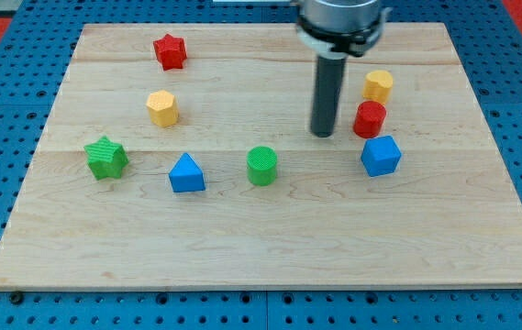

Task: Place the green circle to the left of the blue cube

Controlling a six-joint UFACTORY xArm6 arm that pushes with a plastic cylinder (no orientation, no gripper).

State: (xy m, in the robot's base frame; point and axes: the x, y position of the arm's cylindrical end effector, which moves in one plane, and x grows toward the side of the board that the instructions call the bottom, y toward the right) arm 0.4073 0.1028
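The green circle [261, 166] stands on the wooden board [270, 247] near its middle. The blue cube [381, 155] sits to the view's right of it, with a wide gap between them. My tip [323, 134] rests on the board between the two, above the line that joins them, nearer the cube. It touches no block. A red cylinder [369, 119] stands just right of the rod, directly above the blue cube.
A yellow heart-shaped block [378, 86] sits above the red cylinder. A blue triangle [186, 173] lies left of the green circle, a green star [105, 157] farther left. A yellow hexagonal block [162, 108] and a red star [170, 51] sit at upper left.
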